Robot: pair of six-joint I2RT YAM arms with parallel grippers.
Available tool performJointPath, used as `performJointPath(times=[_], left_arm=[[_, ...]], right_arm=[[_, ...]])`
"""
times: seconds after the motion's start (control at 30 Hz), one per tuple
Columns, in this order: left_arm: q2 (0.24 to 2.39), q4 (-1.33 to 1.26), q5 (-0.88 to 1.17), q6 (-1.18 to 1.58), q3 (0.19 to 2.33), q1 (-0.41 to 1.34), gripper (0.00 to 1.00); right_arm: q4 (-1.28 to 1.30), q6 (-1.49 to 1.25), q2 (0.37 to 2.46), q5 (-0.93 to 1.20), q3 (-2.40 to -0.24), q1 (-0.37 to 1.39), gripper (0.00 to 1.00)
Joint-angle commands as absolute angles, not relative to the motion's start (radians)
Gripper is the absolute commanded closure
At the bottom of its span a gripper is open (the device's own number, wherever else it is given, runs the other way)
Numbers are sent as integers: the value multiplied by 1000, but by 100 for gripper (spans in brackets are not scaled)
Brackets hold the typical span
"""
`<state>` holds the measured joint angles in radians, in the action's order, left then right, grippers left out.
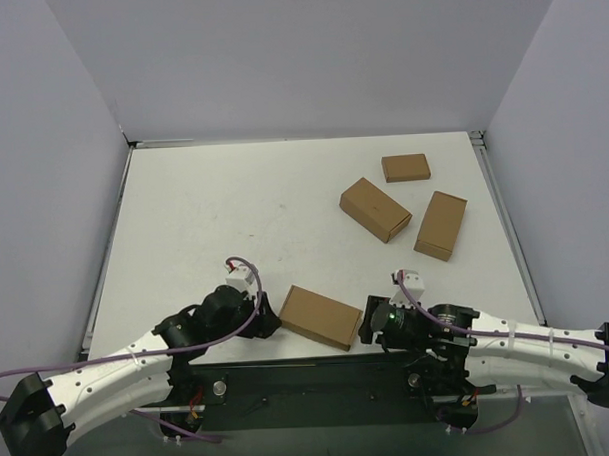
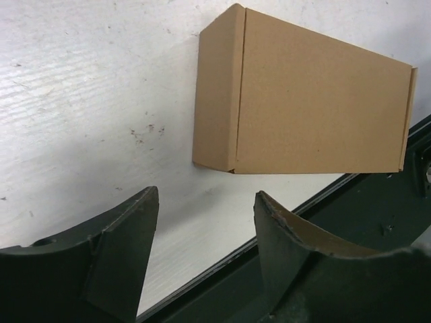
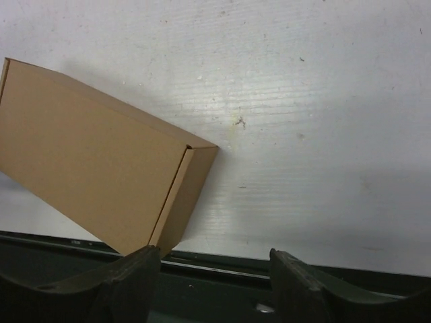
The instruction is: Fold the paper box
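**Folded box lies flat at the desk's front edge, between 2 open pincers**

The paper box point(image 1: 320, 317) is a closed, flat, rectangular package of plain brown cardboard. It lies in the lower middle of the top view, turned at a slant to the desk point(image 1: 204, 221). Its broad top face is smooth and unmarked. The left wrist view shows a narrow end panel folded down along a crisp crease, and the right wrist view shows the same kind of panel at the other end. Its near corner sits right at the dark front rim of the desk.

The left pincer point(image 1: 262, 324) is just beside the box's left end, fingers spread wide with only bare white desk between them. The right pincer point(image 1: 369, 326) is just beside the right end, also spread wide and holding nothing. Neither pincer touches the box in the wrist views.

3 smaller brown boxes lie in the upper right of the top view, well apart from the task's box: 1 square-ish point(image 1: 405, 167), 1 slanted point(image 1: 375, 209) and 1 nearly upright in the frame point(image 1: 440, 224). Nothing lies between them and the folded box.
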<state>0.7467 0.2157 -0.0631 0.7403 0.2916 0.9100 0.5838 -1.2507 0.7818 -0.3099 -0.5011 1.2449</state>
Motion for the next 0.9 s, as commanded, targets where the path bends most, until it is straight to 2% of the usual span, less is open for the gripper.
performJointPath(times=[0.0, 0.2, 0.4, 0.5, 0.7, 0.87], left_arm=[[755, 247, -71, 667, 392, 852, 28], [848, 245, 23, 535, 524, 577, 25], [865, 302, 185, 466, 635, 324, 24], [828, 382, 195, 410, 712, 281, 21], [819, 521, 57, 354, 819, 276, 17], [793, 551, -20, 351, 841, 278, 17]], right_arm=[[583, -1157, 827, -367, -569, 1195, 30], [395, -887, 861, -255, -575, 936, 20], [345, -672, 868, -80, -627, 612, 18], [379, -602, 822, -75, -661, 526, 17], [400, -532, 720, -55, -675, 368, 17], [405, -519, 703, -31, -693, 344, 17]])
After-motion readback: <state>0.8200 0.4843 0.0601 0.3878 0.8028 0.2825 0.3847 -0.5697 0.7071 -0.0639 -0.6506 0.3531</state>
